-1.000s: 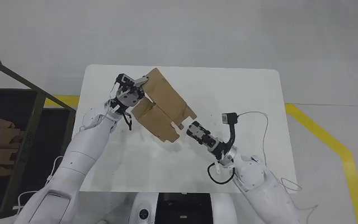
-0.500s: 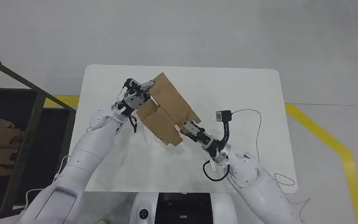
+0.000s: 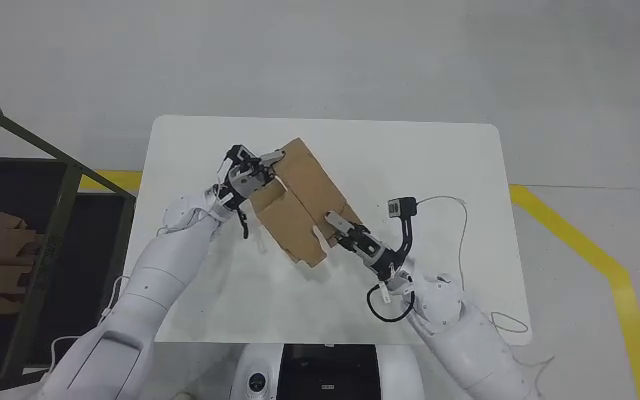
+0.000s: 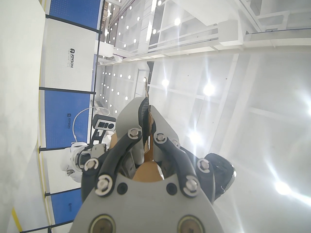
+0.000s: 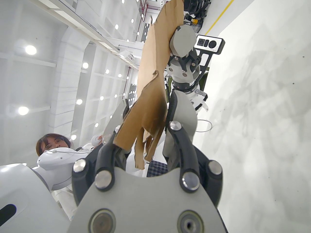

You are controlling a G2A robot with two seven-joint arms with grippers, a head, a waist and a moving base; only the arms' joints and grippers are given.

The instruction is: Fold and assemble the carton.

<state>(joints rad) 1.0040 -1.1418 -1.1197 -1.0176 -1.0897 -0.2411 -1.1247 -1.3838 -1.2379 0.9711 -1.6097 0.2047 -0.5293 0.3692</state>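
Note:
The brown carton (image 3: 300, 200) is a flattened blank held slanting above the white table (image 3: 430, 160). My left gripper (image 3: 262, 165) is shut on its far-left edge; in the left wrist view the fingers (image 4: 145, 107) pinch the thin cardboard (image 4: 146, 90) edge-on. My right gripper (image 3: 335, 222) sits at the carton's near right corner. In the right wrist view its fingers (image 5: 181, 112) stand apart on either side of the carton's lower flaps (image 5: 148, 117), not pressed together. The left gripper (image 5: 181, 39) shows beyond, at the carton's other end.
A dark rack (image 3: 45, 215) with cardboard pieces (image 3: 12, 240) stands left of the table. A yellow floor line (image 3: 575, 235) runs on the right. A thin cable (image 3: 455, 203) trails from the right wrist. The table's far and right parts are bare.
The right gripper has partly closed and now straddles the carton's corner. The left gripper and the carton have shifted slightly right and nearer.

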